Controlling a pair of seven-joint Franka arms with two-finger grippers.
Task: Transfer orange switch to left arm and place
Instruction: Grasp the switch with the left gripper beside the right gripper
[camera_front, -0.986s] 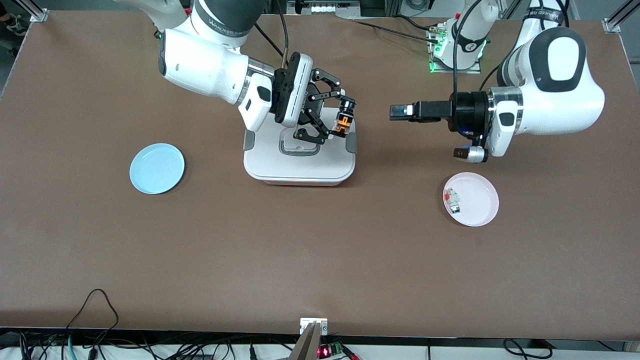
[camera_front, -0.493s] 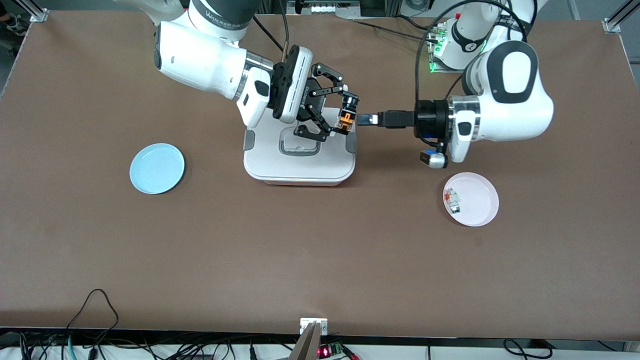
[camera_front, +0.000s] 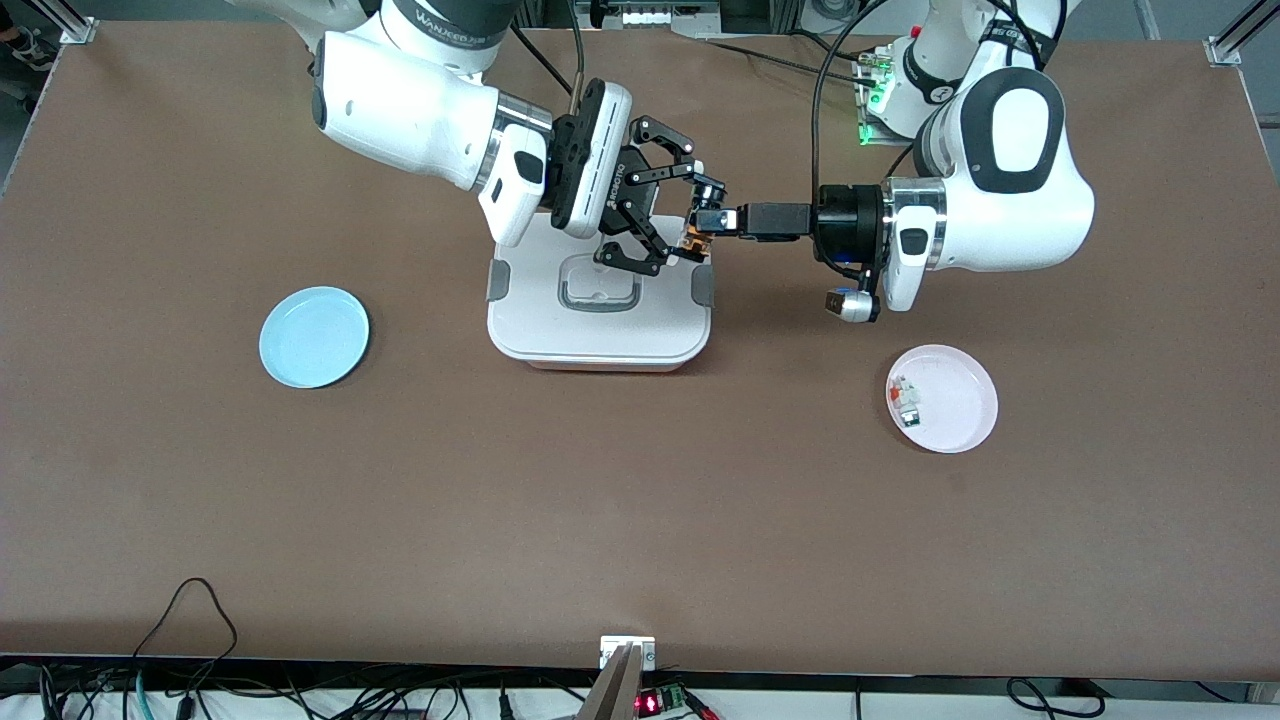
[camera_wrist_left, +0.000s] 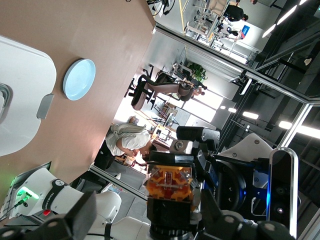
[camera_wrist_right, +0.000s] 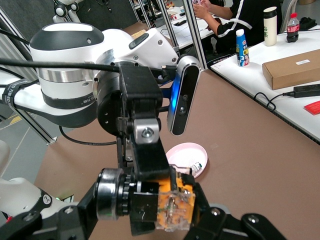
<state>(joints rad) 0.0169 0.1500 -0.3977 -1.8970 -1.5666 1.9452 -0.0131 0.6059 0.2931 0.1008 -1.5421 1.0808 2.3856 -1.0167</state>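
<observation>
The orange switch, black at one end and orange at the other, hangs in the air over the corner of the white box that is toward the left arm's end. My right gripper is shut on it. My left gripper reaches in level from the left arm's end, its fingers open around the switch's black end. In the left wrist view the switch sits between the jaws with a gap beside one finger. The right wrist view shows the switch held, with a left finger lying on it.
A pale blue plate lies toward the right arm's end of the table. A pink plate with a small red-white-green piece lies under the left arm. The box has grey side latches.
The left arm has swung in from the left arm's end until its fingers surround the switch, and they have narrowed. The right gripper has lifted and tilted slightly with the switch.
</observation>
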